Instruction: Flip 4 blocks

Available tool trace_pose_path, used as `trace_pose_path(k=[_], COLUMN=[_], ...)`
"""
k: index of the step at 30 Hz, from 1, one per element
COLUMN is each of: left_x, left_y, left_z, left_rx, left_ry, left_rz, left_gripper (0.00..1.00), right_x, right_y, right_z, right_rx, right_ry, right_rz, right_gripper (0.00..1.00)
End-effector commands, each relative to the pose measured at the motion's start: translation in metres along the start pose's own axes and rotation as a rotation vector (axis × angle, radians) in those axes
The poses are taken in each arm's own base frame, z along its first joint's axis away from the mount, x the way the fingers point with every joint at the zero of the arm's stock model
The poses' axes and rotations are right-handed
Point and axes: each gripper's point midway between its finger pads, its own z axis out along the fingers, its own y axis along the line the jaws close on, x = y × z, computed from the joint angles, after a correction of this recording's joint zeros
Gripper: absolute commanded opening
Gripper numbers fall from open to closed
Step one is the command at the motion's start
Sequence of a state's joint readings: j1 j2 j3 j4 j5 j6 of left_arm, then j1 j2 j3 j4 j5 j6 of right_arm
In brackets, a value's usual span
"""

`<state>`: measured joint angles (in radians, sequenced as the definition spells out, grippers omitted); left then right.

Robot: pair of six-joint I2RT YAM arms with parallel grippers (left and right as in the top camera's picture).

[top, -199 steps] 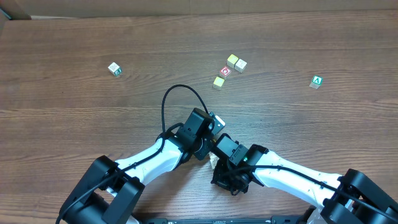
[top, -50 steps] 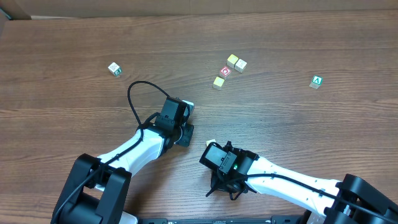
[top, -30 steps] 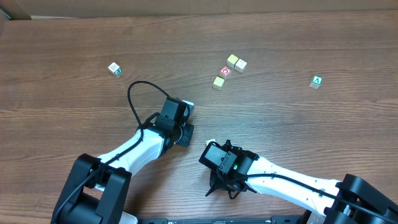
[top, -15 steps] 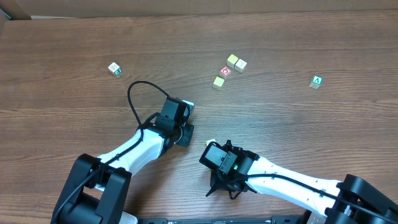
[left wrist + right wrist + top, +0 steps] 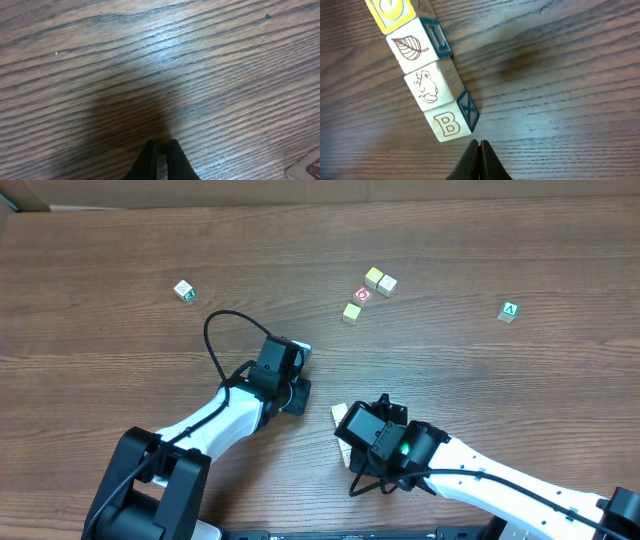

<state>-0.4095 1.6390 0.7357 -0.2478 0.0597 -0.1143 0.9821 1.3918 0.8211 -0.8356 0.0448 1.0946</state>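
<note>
Your right gripper [image 5: 479, 145] is closed and empty, tips just beside a row of four pale wooden picture cubes [image 5: 426, 82]. Your left gripper [image 5: 161, 146] is closed too, over the brown wooden table [image 5: 210, 55].

Top-down overhead; wrists close above table [image 5: 480, 240]

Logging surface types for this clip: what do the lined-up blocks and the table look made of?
The blocks look like wood: pale matte faces with printed line pictures and letters, some with blue or yellow borders. The table shows brown wood grain with a slight sheen; whether it is solid wood or laminate, I cannot tell.
</note>
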Motion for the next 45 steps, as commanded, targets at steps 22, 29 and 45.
trace_pose_path(k=[22, 29, 45], left_x=[-0.058, -0.015, 0.094], left_y=[-0.022, -0.014, 0.005], left_z=[-0.227, -0.329, -0.469], left_rx=[0.014, -0.033, 0.063], left_ry=[-0.337, -0.490, -0.834], left_rz=[-0.030, -0.014, -0.044], left_gripper=[0.04, 0.04, 0.11], right_x=[-0.022, -0.029, -0.047], right_y=[-0.036, -0.059, -0.031], right_z=[-0.127, -0.206, -0.274], right_rx=[0.056, 0.117, -0.102], right_ry=[-0.173, -0.234, -0.384], right_rz=[0.017, -0.038, -0.161], right_gripper=[0.04, 0.04, 0.42])
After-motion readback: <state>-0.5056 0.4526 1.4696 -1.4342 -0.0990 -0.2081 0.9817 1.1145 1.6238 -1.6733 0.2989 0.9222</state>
